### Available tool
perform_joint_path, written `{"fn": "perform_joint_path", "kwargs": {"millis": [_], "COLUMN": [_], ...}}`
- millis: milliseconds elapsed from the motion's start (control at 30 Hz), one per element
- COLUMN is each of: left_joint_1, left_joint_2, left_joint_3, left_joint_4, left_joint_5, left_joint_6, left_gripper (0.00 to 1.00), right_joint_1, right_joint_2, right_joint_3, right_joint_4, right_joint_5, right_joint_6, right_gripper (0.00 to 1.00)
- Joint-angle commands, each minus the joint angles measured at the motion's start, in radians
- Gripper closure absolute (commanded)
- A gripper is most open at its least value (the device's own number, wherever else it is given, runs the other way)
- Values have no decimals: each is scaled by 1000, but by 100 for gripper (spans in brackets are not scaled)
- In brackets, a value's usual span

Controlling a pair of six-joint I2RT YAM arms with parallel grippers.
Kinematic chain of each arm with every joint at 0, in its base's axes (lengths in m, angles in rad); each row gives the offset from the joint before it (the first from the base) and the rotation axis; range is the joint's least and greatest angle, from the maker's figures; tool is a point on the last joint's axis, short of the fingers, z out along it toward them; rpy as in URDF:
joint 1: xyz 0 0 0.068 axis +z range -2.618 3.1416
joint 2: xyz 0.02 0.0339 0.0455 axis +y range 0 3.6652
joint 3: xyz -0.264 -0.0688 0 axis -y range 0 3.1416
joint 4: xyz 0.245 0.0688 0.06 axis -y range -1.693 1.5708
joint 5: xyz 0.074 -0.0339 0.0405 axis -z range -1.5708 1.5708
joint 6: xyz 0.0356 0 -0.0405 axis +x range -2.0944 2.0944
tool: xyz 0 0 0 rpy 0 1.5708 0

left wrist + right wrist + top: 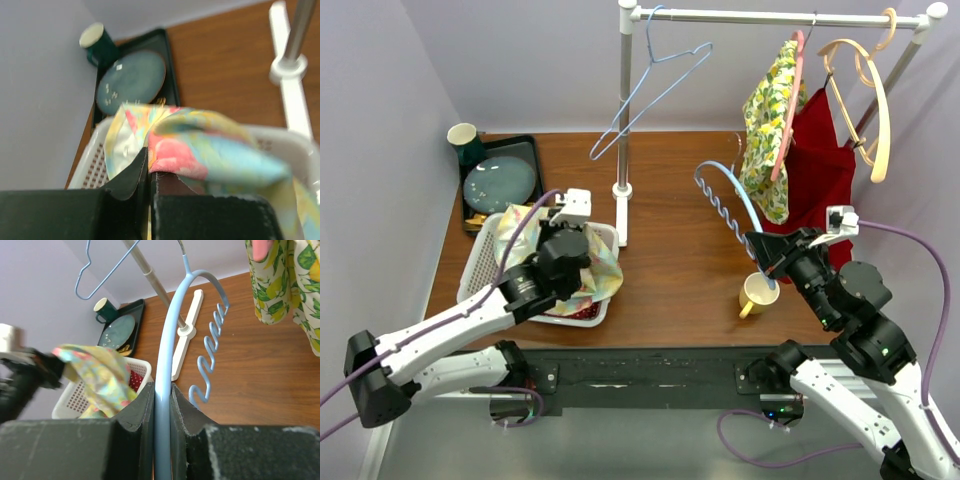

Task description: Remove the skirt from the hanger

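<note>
The skirt (603,268) is a floral cloth of pink, yellow and light blue, and it is off the hanger. My left gripper (572,252) is shut on it and holds it over the white basket (478,268). In the left wrist view the jaws (149,167) pinch the skirt (200,147) above the basket (92,160). My right gripper (766,250) is shut on the bare blue hanger (725,205), which has a wavy bar, and holds it above the table. In the right wrist view the hanger (170,330) runs between the shut jaws (161,390).
A garment rack's pole (626,100) and foot (621,215) stand mid-table. On its rail hang a wire hanger (650,95), a lemon-print garment (770,130), a red garment (820,170) and a wooden hanger (870,100). A yellow mug (757,293) is below my right gripper. A tray with a plate (500,182) and a green cup (465,140) are at the back left.
</note>
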Motion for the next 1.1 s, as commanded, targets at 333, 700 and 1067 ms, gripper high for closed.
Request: {"fn": "perform_joint_path", "kwargs": {"millis": [333, 700, 1067], "left_joint_1": [99, 175, 175], "left_joint_2": [-110, 22, 53], "left_joint_3": [-196, 98, 230], "left_joint_4": [-538, -1198, -1197], "left_joint_5": [-29, -253, -376], "left_joint_6": [-999, -1647, -1479], "left_gripper": [100, 100, 100], "right_joint_1": [0, -2, 0], "right_joint_2": [3, 16, -14], "right_joint_3": [30, 40, 58], "right_joint_4": [80, 89, 67], "right_joint_5": [-14, -25, -7], "right_joint_6": [9, 23, 9], "right_gripper": [100, 100, 100]}}
